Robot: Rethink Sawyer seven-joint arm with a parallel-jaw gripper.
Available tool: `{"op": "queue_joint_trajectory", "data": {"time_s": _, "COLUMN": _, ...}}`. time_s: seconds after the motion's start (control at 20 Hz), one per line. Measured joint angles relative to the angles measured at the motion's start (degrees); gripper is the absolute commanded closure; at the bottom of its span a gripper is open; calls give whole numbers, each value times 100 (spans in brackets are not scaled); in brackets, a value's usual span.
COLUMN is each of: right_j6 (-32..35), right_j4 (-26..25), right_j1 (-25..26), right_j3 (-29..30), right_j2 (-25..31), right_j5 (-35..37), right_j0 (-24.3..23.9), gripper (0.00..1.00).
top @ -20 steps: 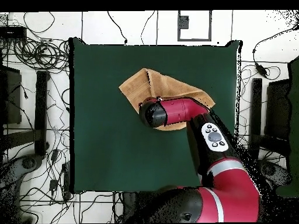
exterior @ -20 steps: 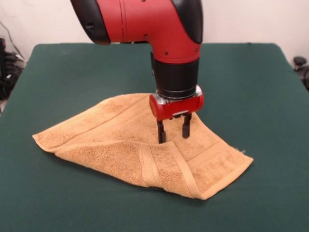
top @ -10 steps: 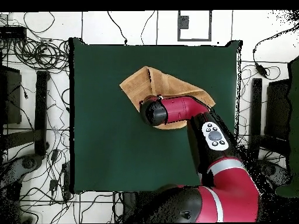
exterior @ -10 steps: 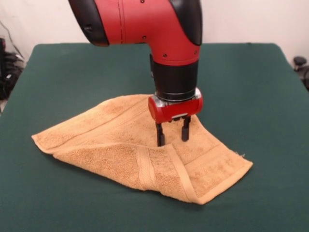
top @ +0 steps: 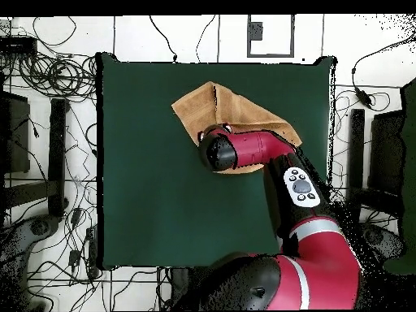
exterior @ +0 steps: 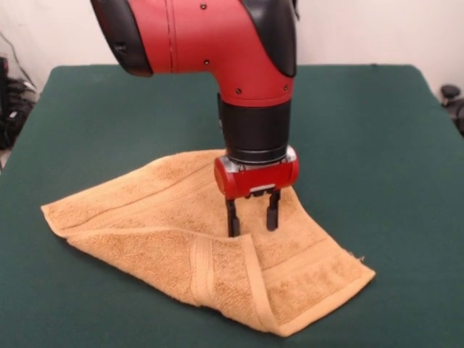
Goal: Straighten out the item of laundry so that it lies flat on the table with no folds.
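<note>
The item of laundry (exterior: 145, 239), a tan-orange towel, lies on the green table (exterior: 377, 130) with its near part folded over itself, so a banded flap crosses the front. My gripper (exterior: 251, 228) points straight down onto the towel's middle, at the flap's upper edge. Its fingertips (exterior: 233, 226) are sunk into the cloth, and it is wide open. In the overhead view the towel (top: 203, 106) shows as a folded wedge. The arm's wrist (top: 219, 150) hides the gripper and part of the cloth there.
Green cloth covers the table (top: 146, 187) on all sides of the towel. The bottom edge of the front view lies just below the towel's lowest corner (exterior: 279, 332). Cables and stands lie on the floor round the table.
The gripper has moved toward the front camera and slightly left. The towel has slid along with it, so its near corner now lies lower in the picture.
</note>
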Motion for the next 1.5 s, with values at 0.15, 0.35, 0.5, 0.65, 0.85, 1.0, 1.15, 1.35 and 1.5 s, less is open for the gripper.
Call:
{"op": "queue_joint_trajectory", "data": {"time_s": 0.15, "right_j6": 0, "right_j4": -1, "right_j1": 21, "right_j3": -40, "right_j2": -44, "right_j5": -132, "right_j0": 11, "gripper": 0}}
{"op": "queue_joint_trajectory", "data": {"time_s": 0.35, "right_j6": 0, "right_j4": -2, "right_j1": 44, "right_j3": -93, "right_j2": -118, "right_j5": -286, "right_j0": 54, "gripper": 0}}
{"op": "queue_joint_trajectory", "data": {"time_s": 0.5, "right_j6": 0, "right_j4": 6, "right_j1": 52, "right_j3": -126, "right_j2": -168, "right_j5": -317, "right_j0": 97, "gripper": 0}}
{"op": "queue_joint_trajectory", "data": {"time_s": 0.65, "right_j6": 0, "right_j4": 24, "right_j1": 52, "right_j3": -139, "right_j2": -205, "right_j5": -318, "right_j0": 129, "gripper": 0}}
{"op": "queue_joint_trajectory", "data": {"time_s": 0.85, "right_j6": 0, "right_j4": 43, "right_j1": 55, "right_j3": -164, "right_j2": -262, "right_j5": -317, "right_j0": 182, "gripper": 0}}
{"op": "queue_joint_trajectory", "data": {"time_s": 1.0, "right_j6": 0, "right_j4": 68, "right_j1": 61, "right_j3": -179, "right_j2": -274, "right_j5": -318, "right_j0": 188, "gripper": 0}}
{"op": "queue_joint_trajectory", "data": {"time_s": 1.15, "right_j6": 0, "right_j4": 85, "right_j1": 63, "right_j3": -182, "right_j2": -278, "right_j5": -318, "right_j0": 188, "gripper": 0}}
{"op": "queue_joint_trajectory", "data": {"time_s": 1.35, "right_j6": 0, "right_j4": 117, "right_j1": 64, "right_j3": -182, "right_j2": -291, "right_j5": -318, "right_j0": 191, "gripper": 0}}
{"op": "queue_joint_trajectory", "data": {"time_s": 1.5, "right_j6": 0, "right_j4": 134, "right_j1": 60, "right_j3": -182, "right_j2": -314, "right_j5": -318, "right_j0": 205, "gripper": 0}}
